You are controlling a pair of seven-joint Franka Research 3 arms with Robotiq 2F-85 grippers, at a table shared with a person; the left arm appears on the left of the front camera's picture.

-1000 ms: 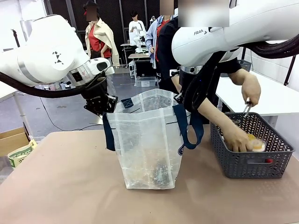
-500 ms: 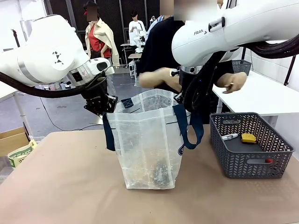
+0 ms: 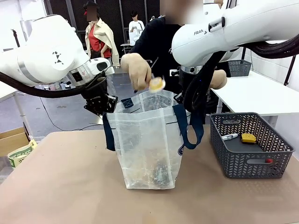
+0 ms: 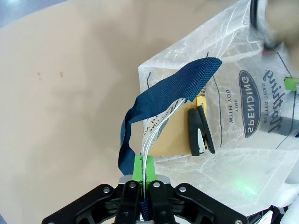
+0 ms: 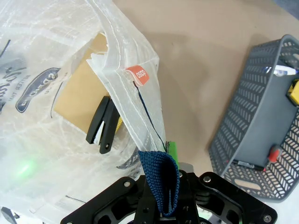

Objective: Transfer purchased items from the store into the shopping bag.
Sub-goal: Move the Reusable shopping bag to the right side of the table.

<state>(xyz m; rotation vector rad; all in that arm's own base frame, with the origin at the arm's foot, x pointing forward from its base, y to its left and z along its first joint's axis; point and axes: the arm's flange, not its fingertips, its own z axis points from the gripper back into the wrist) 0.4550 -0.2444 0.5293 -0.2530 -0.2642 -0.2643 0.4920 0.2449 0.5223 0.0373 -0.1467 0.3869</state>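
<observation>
Translucent whitish plastic shopping bag with navy straps (image 3: 147, 140): on the table (image 3: 56, 186), mouth stretched wide.
Left gripper (image 4: 143, 163): clamped on the rim by a strap.
Right gripper (image 5: 164, 156): clamped on the opposite rim.
Small yellow-and-white round item (image 3: 157, 84): held by the person's hand (image 3: 137, 70) just above the mouth.
Risk: the thin rim may be pulled from the pads (image 4: 137, 167) if struck, collapsing the mouth.
</observation>
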